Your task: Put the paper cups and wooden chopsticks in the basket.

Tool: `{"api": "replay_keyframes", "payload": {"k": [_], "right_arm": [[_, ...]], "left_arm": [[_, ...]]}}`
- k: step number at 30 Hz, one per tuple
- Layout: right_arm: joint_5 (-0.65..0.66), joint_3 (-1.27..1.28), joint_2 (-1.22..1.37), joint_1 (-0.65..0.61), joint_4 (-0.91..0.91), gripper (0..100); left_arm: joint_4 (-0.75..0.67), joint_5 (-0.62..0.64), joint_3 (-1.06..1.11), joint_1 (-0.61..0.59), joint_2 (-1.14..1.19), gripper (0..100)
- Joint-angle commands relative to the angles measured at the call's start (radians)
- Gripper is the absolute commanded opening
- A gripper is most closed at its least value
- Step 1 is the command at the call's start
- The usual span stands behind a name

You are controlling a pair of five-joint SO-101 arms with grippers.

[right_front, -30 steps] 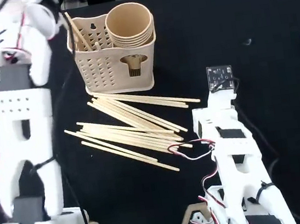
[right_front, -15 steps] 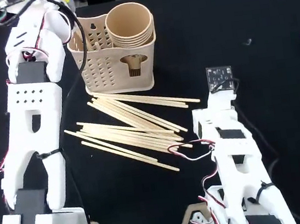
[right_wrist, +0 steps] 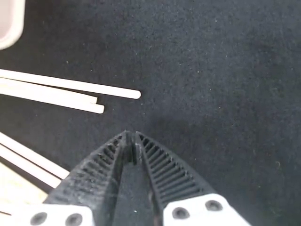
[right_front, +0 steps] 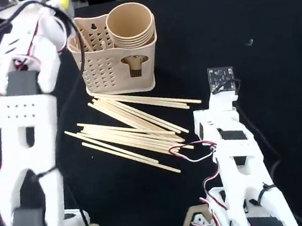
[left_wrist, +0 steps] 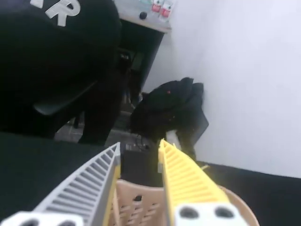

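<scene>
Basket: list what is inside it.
A nested stack of paper cups fills one compartment; a few wooden chopsticks stand in the other. The basket wall hides their lower ends.

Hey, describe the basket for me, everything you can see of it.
The basket looks like beige plastic, with rows of small holes in its walls and a larger cut-out in front. It stands upright on the black table. A stack of paper cups sits in one side, a few chopsticks lean in the other. Loose chopsticks lie just in front.
</scene>
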Motion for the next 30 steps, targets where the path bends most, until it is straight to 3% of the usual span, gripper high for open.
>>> {"api": "replay_keyframes", "payload": {"k": [1, 4, 7, 11, 17, 21, 25, 30], "right_arm": [[0.009, -0.007, -0.033, 0.006, -0.026, 1.6], [0.009, -0.007, -0.033, 0.006, -0.026, 1.6], [0.009, -0.005, -0.033, 0.006, -0.026, 1.6], [0.034, -0.004, -0.033, 0.006, -0.017, 5.7], [0.051, -0.004, -0.039, -0.038, 0.037, 17.9], [0.057, -0.068, -0.041, -0.092, 0.16, 13.9], [0.198, -0.177, -0.035, -0.167, 0.341, 9.4], [0.322, -0.193, -0.035, -0.342, 0.446, 9.2]], "left_arm": [[0.302, -0.006, 0.012, -0.085, -0.196, 14], [0.486, -0.008, 0.119, -0.173, -0.279, 14], [0.505, -0.008, 0.34, -0.254, -0.313, 14], [0.361, -0.002, 0.673, -0.308, -0.31, 14], [0.028, 0.002, 1.021, -0.266, -0.321, 14], [-0.066, -0.006, 1.116, -0.225, -0.319, 14], [-0.15, 0.0, 1.162, -0.223, -0.311, 14], [-0.155, 0.002, 1.159, -0.222, -0.316, 14]]}}
